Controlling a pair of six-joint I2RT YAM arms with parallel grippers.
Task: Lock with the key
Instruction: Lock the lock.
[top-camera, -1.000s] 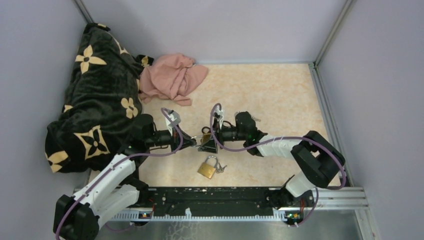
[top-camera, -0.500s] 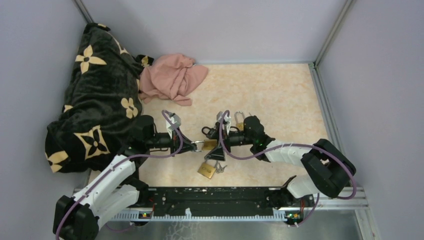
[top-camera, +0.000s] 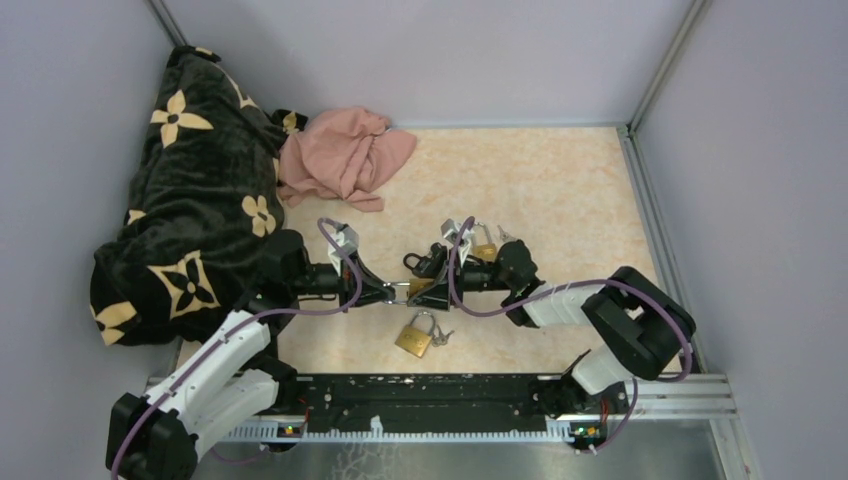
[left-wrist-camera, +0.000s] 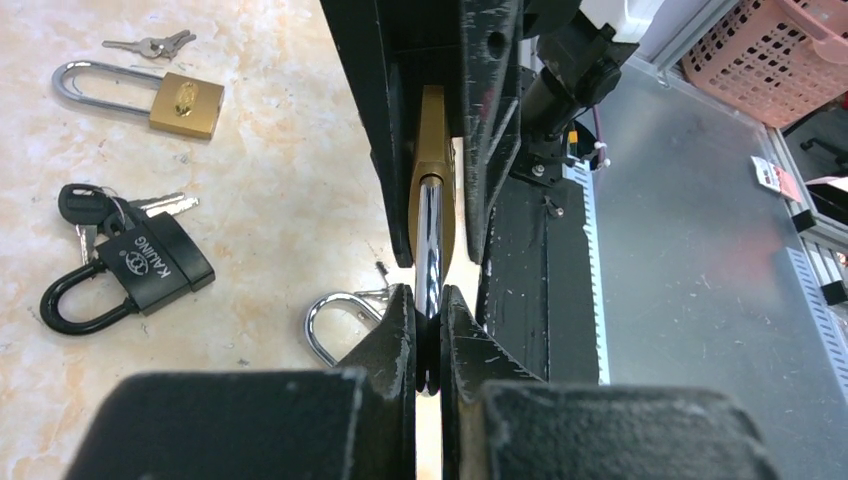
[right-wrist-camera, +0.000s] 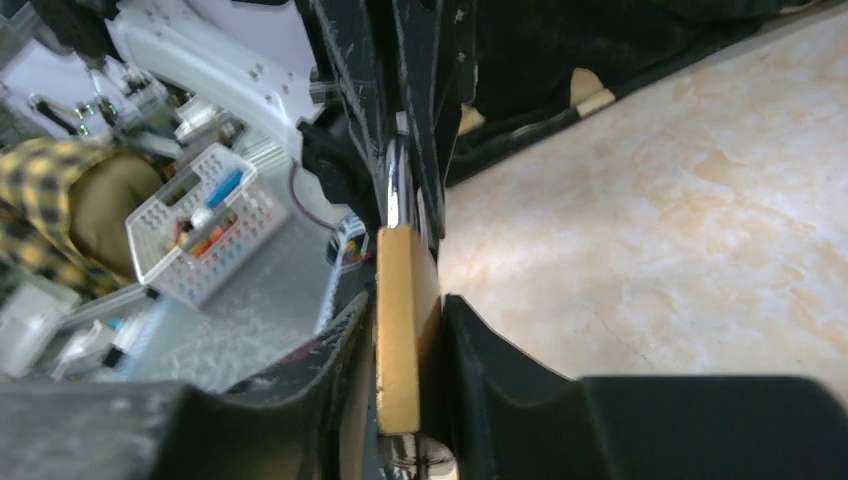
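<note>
A brass padlock (top-camera: 413, 288) hangs above the table between my two grippers. My left gripper (top-camera: 392, 293) is shut on its chrome shackle (left-wrist-camera: 428, 240), as the left wrist view (left-wrist-camera: 428, 297) shows. My right gripper (top-camera: 430, 285) is shut on the brass body (right-wrist-camera: 405, 320), as the right wrist view (right-wrist-camera: 408, 340) shows. The right fingers (left-wrist-camera: 490, 130) flank the body in the left wrist view. A bit of silver metal (right-wrist-camera: 432, 458) shows under the body; I cannot tell whether it is a key.
A second brass padlock (top-camera: 414, 338) with keys (top-camera: 441, 337) lies near the front. A black padlock (left-wrist-camera: 148, 268) with keys (left-wrist-camera: 95, 205) lies behind the grippers. A third brass padlock (top-camera: 483, 247) lies further back. A dark flowered blanket (top-camera: 190, 190) and pink cloth (top-camera: 343, 155) fill the left.
The right wrist has swung right and toward the front, uncovering the brass padlock behind it. The left gripper stays shut and the right has closed further on the held padlock, which has shifted slightly right.
</note>
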